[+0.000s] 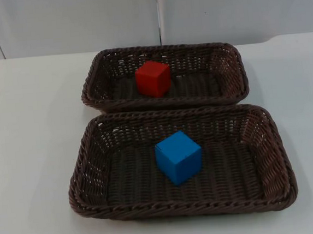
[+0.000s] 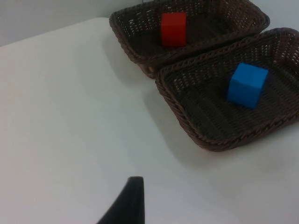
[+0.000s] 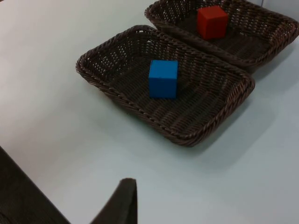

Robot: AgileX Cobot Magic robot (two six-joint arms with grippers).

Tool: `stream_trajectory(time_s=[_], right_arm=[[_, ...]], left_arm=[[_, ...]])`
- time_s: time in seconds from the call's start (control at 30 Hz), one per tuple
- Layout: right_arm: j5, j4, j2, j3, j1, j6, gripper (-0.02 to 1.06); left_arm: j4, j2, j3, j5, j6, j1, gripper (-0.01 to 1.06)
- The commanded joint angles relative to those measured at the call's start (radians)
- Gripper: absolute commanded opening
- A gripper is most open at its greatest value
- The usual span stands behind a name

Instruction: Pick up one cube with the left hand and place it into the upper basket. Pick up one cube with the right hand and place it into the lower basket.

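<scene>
A red cube (image 1: 153, 79) rests inside the upper wicker basket (image 1: 91, 90), left of its middle. A blue cube (image 1: 178, 156) lies in the lower basket (image 1: 181, 208), near its centre. Neither cube is held. My left gripper (image 2: 131, 205) hangs over bare table to the left of both baskets, well apart from them; from there I see the red cube (image 2: 174, 29) and the blue cube (image 2: 247, 85). My right gripper (image 3: 124, 203) waits the same way over bare table on the right side, facing the blue cube (image 3: 163, 78) and the red cube (image 3: 212, 21).
The two dark brown baskets stand close together, long sides almost touching, on the white table (image 1: 34, 160). Bare table surrounds them on the left, right and front. A grey partition wall (image 1: 71, 20) closes the far edge.
</scene>
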Motion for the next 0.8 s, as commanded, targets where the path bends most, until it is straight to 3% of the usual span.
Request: stream_trajectory(time_s=[0.0, 0.3, 0.77], right_arm=[[-0.004, 0.001, -0.004, 0.001, -0.001, -0.004, 1.05], [-0.004, 0.001, -0.004, 0.001, -0.001, -0.004, 1.05], [-0.004, 0.001, -0.004, 0.001, -0.001, -0.004, 1.05]], left_arm=[[0.004, -0.004, 0.004, -0.009, -0.003, -0.002, 1.05], [0.005, -0.004, 0.004, -0.009, -0.003, 0.052, 1.05], [0.005, -0.004, 0.004, -0.009, -0.003, 0.222, 1.05]])
